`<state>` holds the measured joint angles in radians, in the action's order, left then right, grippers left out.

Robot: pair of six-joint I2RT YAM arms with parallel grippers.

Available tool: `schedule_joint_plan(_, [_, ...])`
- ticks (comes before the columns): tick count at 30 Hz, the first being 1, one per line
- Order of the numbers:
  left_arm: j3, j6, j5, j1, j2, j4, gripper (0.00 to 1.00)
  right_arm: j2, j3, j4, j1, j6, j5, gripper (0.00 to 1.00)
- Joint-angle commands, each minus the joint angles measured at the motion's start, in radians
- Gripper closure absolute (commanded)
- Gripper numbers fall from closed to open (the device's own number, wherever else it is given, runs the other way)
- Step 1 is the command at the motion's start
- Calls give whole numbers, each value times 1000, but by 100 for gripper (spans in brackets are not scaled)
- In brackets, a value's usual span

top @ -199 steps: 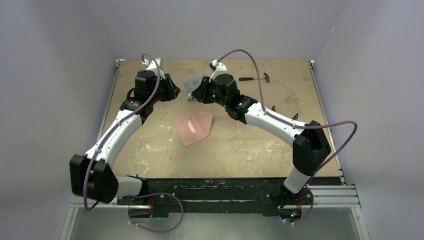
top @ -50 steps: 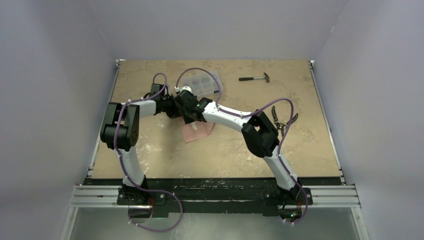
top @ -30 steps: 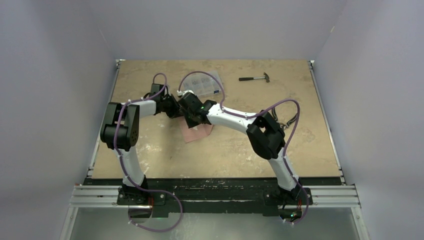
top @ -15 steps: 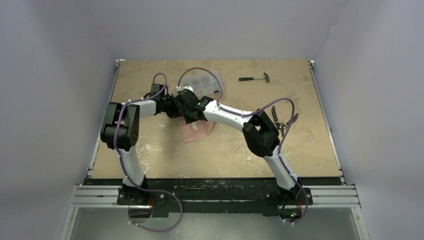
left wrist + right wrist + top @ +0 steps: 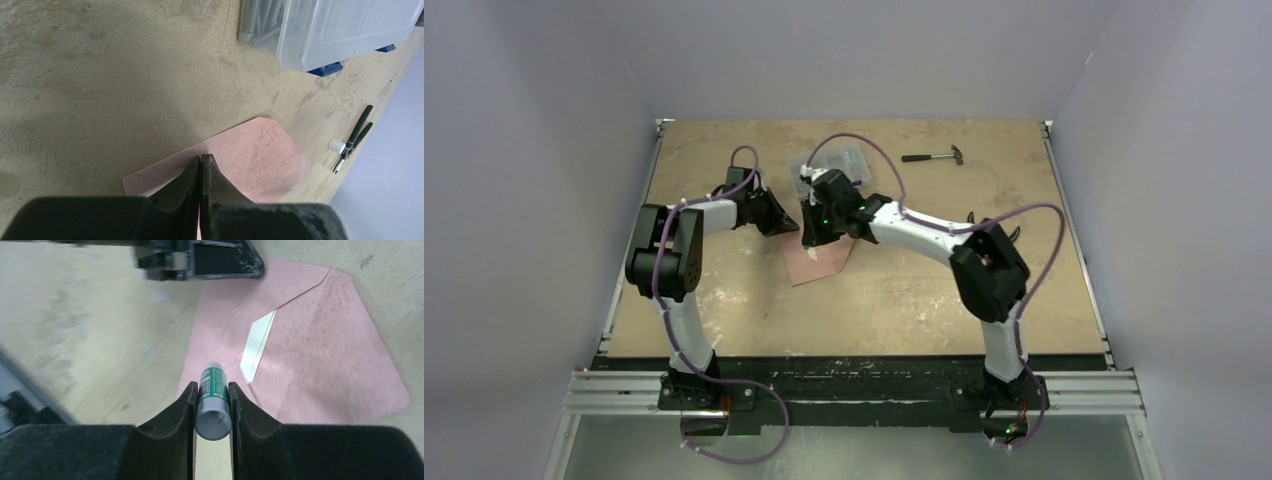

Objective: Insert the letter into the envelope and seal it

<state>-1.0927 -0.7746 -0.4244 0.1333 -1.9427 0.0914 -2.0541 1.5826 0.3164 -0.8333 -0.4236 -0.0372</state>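
Note:
The salmon-pink envelope (image 5: 821,262) lies flat in the middle of the table, also seen in the left wrist view (image 5: 260,160) and the right wrist view (image 5: 320,365). A narrow cream strip (image 5: 257,346) shows along its diagonal seam; I cannot tell whether it is the letter, and no peach sheet shows otherwise. My right gripper (image 5: 212,386) is shut on a green-labelled glue stick (image 5: 213,410), pointing down over the envelope's near-left edge (image 5: 812,238). My left gripper (image 5: 202,158) is shut, its tips resting on the envelope's far-left edge (image 5: 781,224).
A clear compartment box (image 5: 842,163) stands behind the grippers, close to the right wrist. A hammer (image 5: 934,156) lies at the back right. Black-handled pliers (image 5: 352,142) lie right of the envelope, partly behind the right arm (image 5: 984,260).
The right wrist has come down with the glue stick, covering part of the envelope. The left arm has come down onto the envelope's edge.

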Motion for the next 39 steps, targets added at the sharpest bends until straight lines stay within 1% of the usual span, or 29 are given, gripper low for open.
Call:
schedule_joint_plan(1, [-10,41,63,3,-1,114,100,256,-135,-216,79,-50,-246,100])
schedule_joint_plan(5, [-15,41,16,5,24,93,100,400,-285,-310,134,-102,-298,100])
schedule_joint_plan(6, [-15,42,4,6,33,88,98,421,-314,-311,145,-115,-299,100])
schedule_joint_plan(7, [-15,44,-9,6,47,81,94,441,-340,-339,157,-133,-300,100])
schedule_joint_plan(10, [-20,48,-40,6,97,61,76,500,-428,-404,195,-210,-309,100])
schedule_joint_plan(11, [-26,53,-50,6,116,55,66,520,-469,-432,213,-247,-309,100])
schedule_joint_plan(12, [-27,60,-66,6,138,40,58,538,-493,-463,229,-300,-308,100])
schedule_joint_plan(15, [-25,79,-82,6,202,4,41,584,-576,-534,285,-424,-311,100])
schedule_joint_plan(18, [-13,87,-84,6,254,-13,32,613,-667,-635,339,-547,-338,100])
schedule_joint_plan(20, [-8,85,-90,7,264,-8,30,606,-700,-670,366,-582,-363,100])
schedule_joint_plan(22, [-6,86,-95,8,261,5,22,589,-718,-691,381,-596,-377,100])
schedule_joint_plan(24, [-3,85,-98,7,254,18,19,574,-728,-688,397,-608,-377,100])
schedule_joint_plan(27, [-2,86,-105,8,240,42,19,563,-753,-694,439,-635,-364,100])
schedule_joint_plan(29, [2,89,-112,9,231,49,21,553,-771,-711,470,-639,-358,100])
schedule_joint_plan(32, [4,90,-123,18,214,53,25,497,-762,-687,535,-612,-363,100])
schedule_joint_plan(35, [2,99,-121,24,195,63,27,380,-692,-634,595,-546,-430,100])
schedule_joint_plan(37, [-3,104,-116,25,185,72,28,279,-583,-543,603,-465,-488,100])
schedule_joint_plan(39, [-12,114,-104,25,175,87,29,197,-500,-493,603,-427,-519,100])
